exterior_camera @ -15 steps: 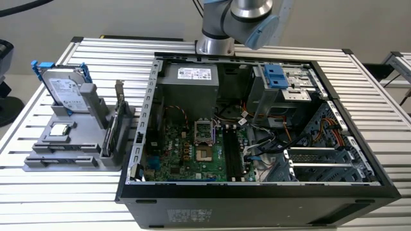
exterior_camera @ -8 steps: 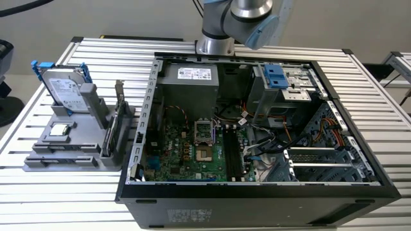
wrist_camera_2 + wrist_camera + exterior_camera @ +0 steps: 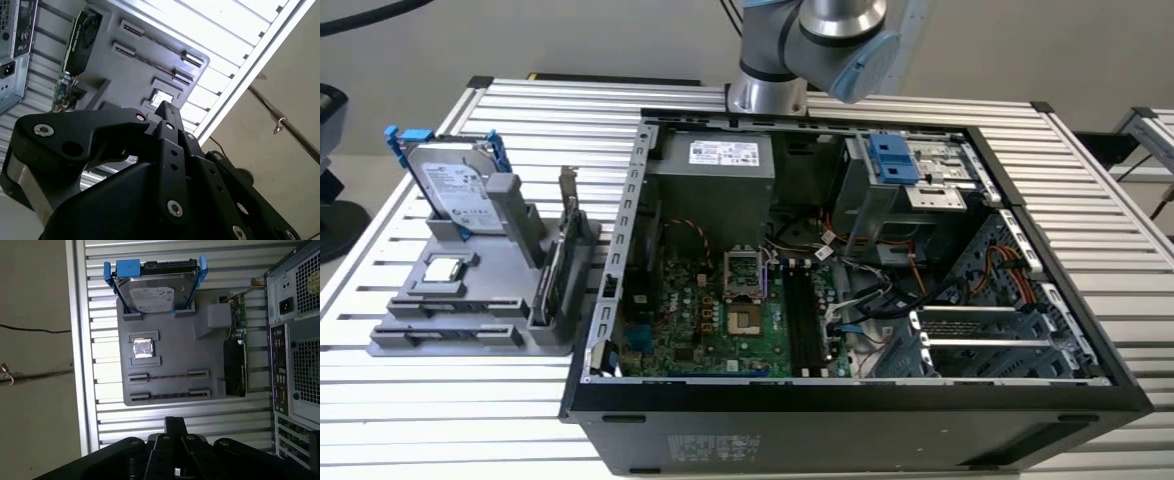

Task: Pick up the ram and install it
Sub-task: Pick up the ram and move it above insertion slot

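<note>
Gripper (image 3: 175, 424) clenched, nothing in it, hanging over the slatted table (image 3: 100, 405). Ram (image 3: 169, 395) stands on edge in the gray holder (image 3: 170, 340) slot closest to the fingertips, apart from them. Chip (image 3: 141, 347) and hard drive (image 3: 152, 292) sit farther out beyond the ram. Open computer case (image 3: 854, 430) lies off to one side.

You are looking at: table (image 3: 1101, 200) showing ribbed, satin bare metal | tray (image 3: 180, 360) showing smooth matt grey plastic | hard drive (image 3: 152, 292) gleaming with a glossy metal lid, its rails (image 3: 127, 267) showing blue plastic | gripper (image 3: 167, 112) showing matt black with shiny screw heads | case (image 3: 854, 435) showing matt black outside.
</note>
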Controlling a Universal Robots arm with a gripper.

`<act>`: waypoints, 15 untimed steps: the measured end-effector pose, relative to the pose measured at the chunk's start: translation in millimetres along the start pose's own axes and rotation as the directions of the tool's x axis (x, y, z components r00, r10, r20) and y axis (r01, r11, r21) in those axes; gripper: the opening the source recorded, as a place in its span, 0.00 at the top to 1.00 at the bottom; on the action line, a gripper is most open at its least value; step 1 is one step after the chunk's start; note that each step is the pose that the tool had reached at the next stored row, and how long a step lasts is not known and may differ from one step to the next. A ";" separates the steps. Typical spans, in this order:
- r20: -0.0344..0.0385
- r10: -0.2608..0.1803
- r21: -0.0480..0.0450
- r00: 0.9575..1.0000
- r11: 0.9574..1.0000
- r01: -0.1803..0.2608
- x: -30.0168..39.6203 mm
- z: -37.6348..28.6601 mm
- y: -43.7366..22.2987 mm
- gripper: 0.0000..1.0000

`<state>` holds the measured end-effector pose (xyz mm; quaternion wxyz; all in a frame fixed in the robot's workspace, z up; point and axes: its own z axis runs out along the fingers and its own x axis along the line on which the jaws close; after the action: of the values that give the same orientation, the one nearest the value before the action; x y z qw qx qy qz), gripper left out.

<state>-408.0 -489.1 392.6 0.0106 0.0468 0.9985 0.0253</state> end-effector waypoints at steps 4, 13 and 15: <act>0.001 0.013 0.000 1.000 1.000 -0.013 0.0 0.0 0.0 1.00; 0.003 0.053 0.001 0.999 0.999 -0.053 0.0 0.0 0.0 1.00; 0.003 0.066 0.001 0.998 0.998 -0.066 0.0 0.0 0.0 1.00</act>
<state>-408.0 -489.1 392.6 0.0114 0.0796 0.9964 0.0250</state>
